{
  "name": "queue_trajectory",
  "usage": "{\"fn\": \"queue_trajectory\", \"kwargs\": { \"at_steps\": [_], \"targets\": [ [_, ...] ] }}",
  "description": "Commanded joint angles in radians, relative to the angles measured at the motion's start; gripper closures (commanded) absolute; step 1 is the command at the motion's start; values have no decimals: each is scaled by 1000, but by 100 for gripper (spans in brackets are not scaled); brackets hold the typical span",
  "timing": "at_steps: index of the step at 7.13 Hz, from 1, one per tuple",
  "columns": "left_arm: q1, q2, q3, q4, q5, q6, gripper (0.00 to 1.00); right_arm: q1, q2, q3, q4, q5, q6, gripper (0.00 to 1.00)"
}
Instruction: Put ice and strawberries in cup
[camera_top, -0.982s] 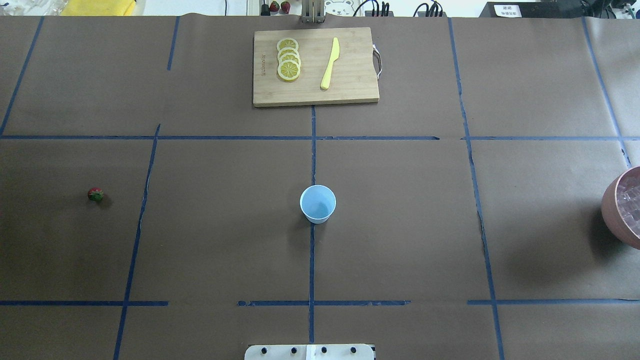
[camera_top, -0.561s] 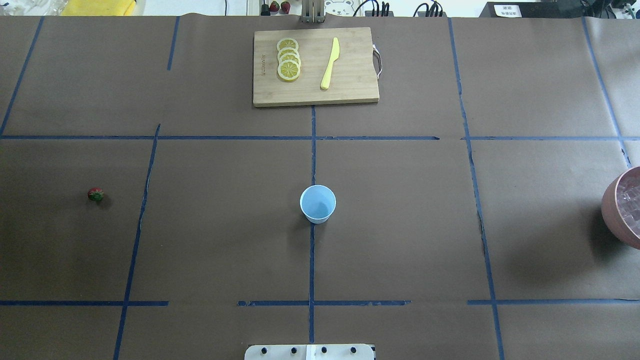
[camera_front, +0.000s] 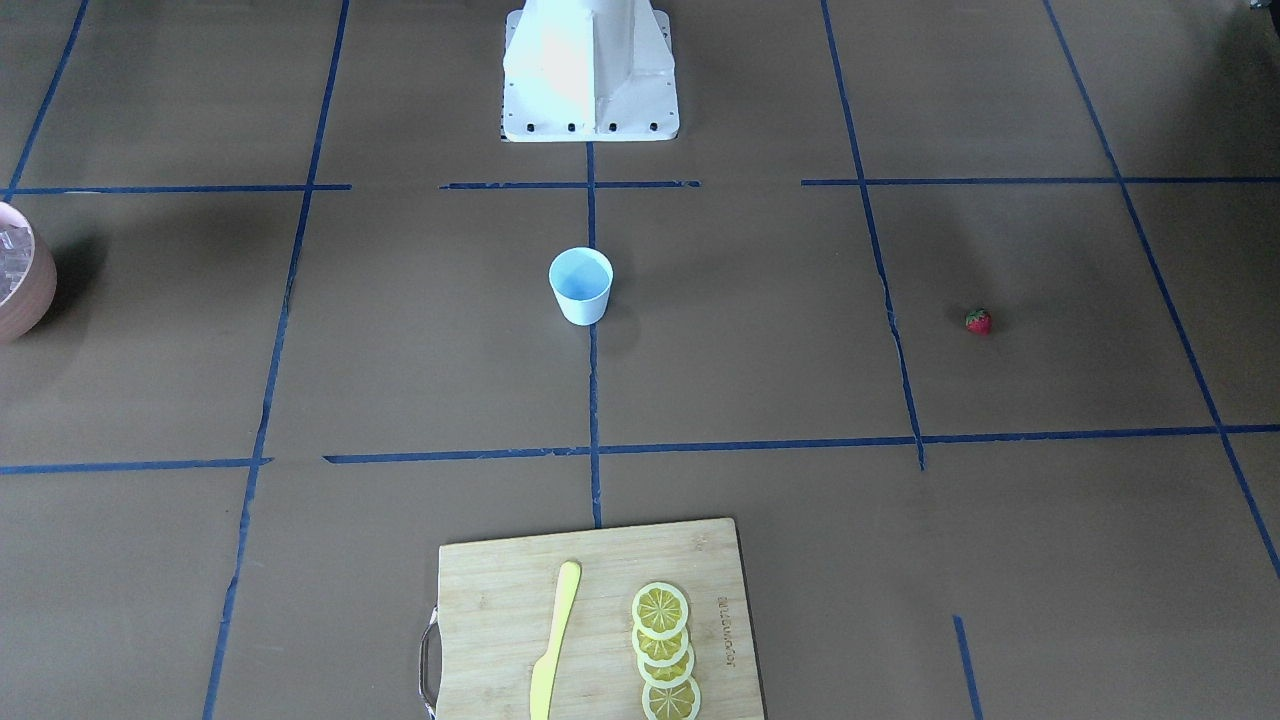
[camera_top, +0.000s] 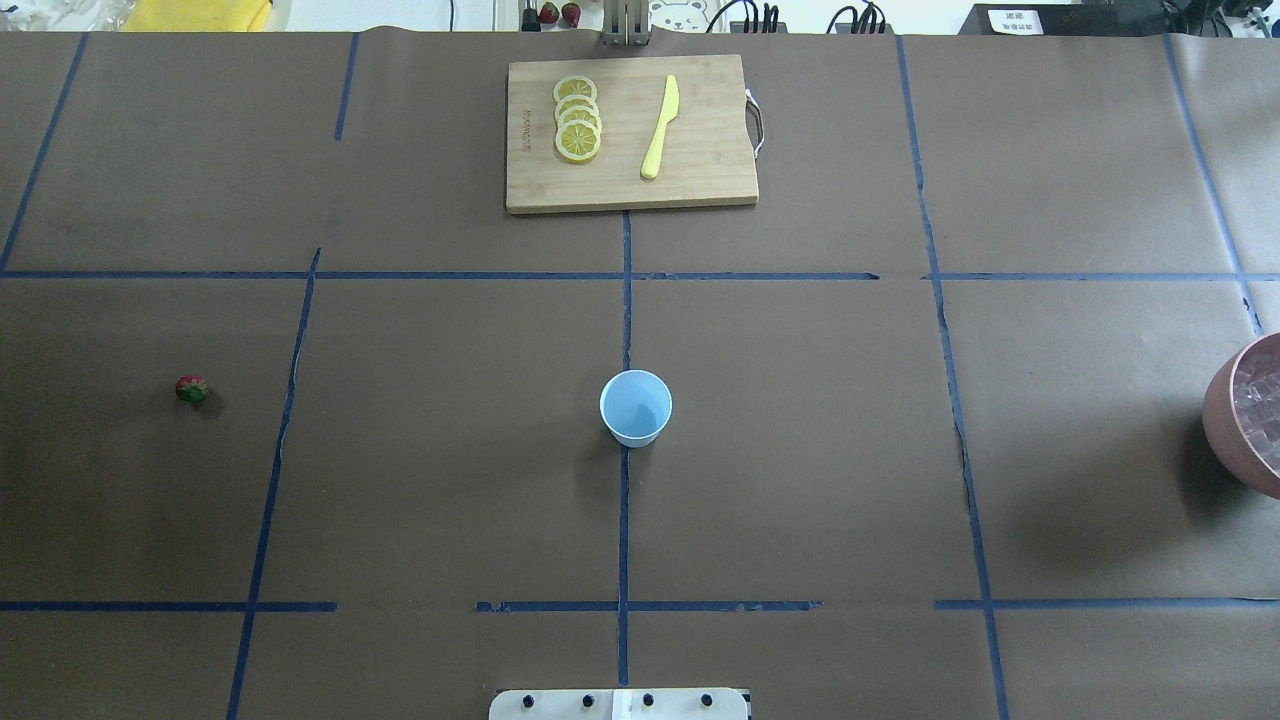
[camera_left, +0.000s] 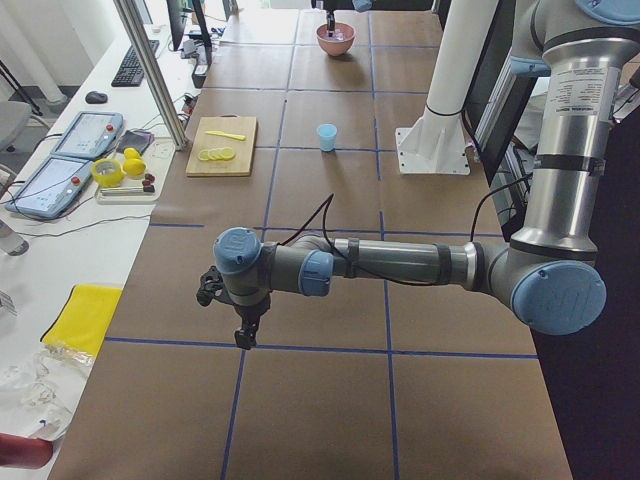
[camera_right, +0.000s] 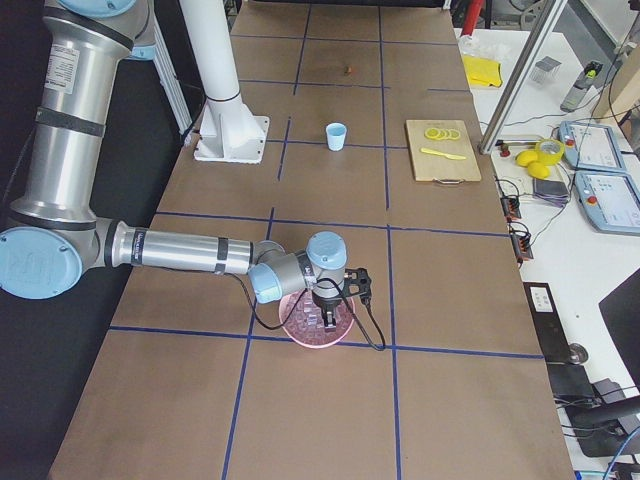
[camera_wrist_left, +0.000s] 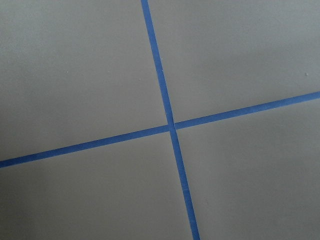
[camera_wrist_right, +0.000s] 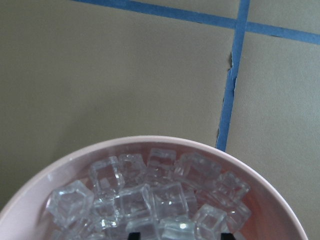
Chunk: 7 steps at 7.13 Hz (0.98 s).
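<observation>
While glassy ice (camera_wrist_right: 150, 200) fills the round pink bowl (camera_wrist_right: 165, 142), the tapered cup (camera_top: 636, 408) stands well apart. Spread of left end effector (camera_left: 243, 336) and right end effector (camera_right: 330, 318): left cannot tell, right partly open.

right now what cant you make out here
The left hand shows only in the left side view, small.
The right hand is small in the right side view, over the bowl.
The bowl is cut by the frame edge in overhead and front views.
The ice is cut by the right wrist view's bottom edge: no count.
</observation>
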Motion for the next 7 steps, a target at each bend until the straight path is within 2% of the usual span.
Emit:
{"fn": "queue_trajectory", "kwargs": {
  "at_steps": [1, 2, 3, 4, 7],
  "targets": [
    [0, -3, 1, 0, 0, 0, 0, -2, 1, -1, 0, 1, -1, 63],
    [0, -3, 0, 2, 0, -2, 0, -2, -2, 1, 1, 1, -8, 81],
    [0, -3, -8, 2, -6, -20, 0, -1, -3, 2, 0, 19, -48, 90],
    [0, 3, -17, 5, -96, -38, 0, 22, -5, 10, 0, 27, -69, 98],
    [-2, 5, -21, 2, -110, -38, 0, 107, 3, 47, -3, 90, -73, 100]
  ]
}}
